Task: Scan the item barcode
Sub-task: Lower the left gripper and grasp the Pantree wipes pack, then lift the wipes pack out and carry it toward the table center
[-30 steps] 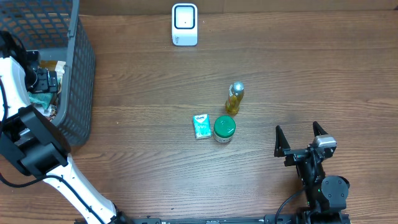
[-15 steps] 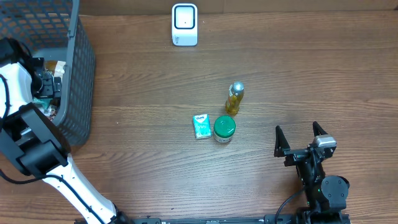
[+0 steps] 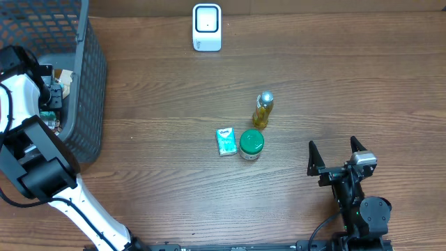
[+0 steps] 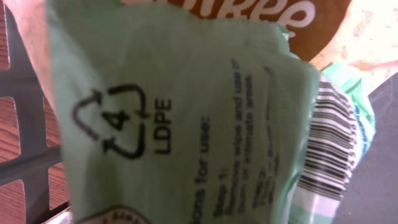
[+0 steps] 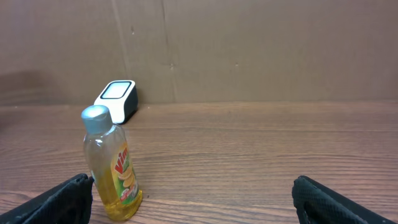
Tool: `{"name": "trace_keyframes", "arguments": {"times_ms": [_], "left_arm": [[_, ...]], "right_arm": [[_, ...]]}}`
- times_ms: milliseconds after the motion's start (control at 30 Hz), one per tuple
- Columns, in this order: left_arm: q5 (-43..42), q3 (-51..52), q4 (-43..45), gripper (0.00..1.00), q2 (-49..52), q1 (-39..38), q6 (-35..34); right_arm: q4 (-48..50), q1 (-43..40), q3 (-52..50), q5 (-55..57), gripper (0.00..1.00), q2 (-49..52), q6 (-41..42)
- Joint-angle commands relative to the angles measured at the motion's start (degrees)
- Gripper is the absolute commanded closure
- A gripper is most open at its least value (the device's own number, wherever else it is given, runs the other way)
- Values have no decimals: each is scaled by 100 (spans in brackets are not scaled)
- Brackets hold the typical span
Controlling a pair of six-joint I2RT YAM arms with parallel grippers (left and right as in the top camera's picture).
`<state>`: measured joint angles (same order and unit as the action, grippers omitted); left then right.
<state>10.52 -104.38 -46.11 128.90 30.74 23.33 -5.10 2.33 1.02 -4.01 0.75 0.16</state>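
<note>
L arm (image 3: 21, 94) shifted, wood table (image 3: 167, 90) (cardboard wall (image 5: 249, 50))

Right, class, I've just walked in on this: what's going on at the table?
The left arm is reaching down into the grey basket. Its wrist camera is filled by a green pouch with a barcode at one edge, but a grip on it can't be confirmed. The right tool rests open, holding nothing. The scanner waits at the table's far edge, with a yellow bottle, a green-lidded jar and a small packet mid-table.
</note>
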Motion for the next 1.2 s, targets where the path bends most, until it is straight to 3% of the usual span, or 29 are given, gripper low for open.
{"name": "trace_keyframes", "arguments": {"times_ms": [0, 333, 467, 633, 767, 933, 1167], "left_arm": [[42, 188, -140, 67, 111, 68, -50], [28, -511, -153, 73, -1025, -138, -669], [17, -868, -31, 87, -1683, -243, -979], [-13, -1172, -35, 92, -2465, -348, -1880], [-616, -1174, -181, 94, -3071, -483, -2124], [-1274, -1174, -656, 96, -3668, -763, -2424], [-1967, -1172, -2092, 96, -4059, -1316, -3176]], "right_arm": [[31, -11, -55, 52, 0, -4, -24], [31, -11, -55, 52, 0, -55, -24], [31, -11, -55, 52, 0, -59, -24], [31, -11, -55, 52, 0, -59, -24], [31, -11, -55, 52, 0, -59, -24], [31, -11, -55, 52, 0, -59, -26], [31, -9, -55, 52, 0, -59, -24]]}}
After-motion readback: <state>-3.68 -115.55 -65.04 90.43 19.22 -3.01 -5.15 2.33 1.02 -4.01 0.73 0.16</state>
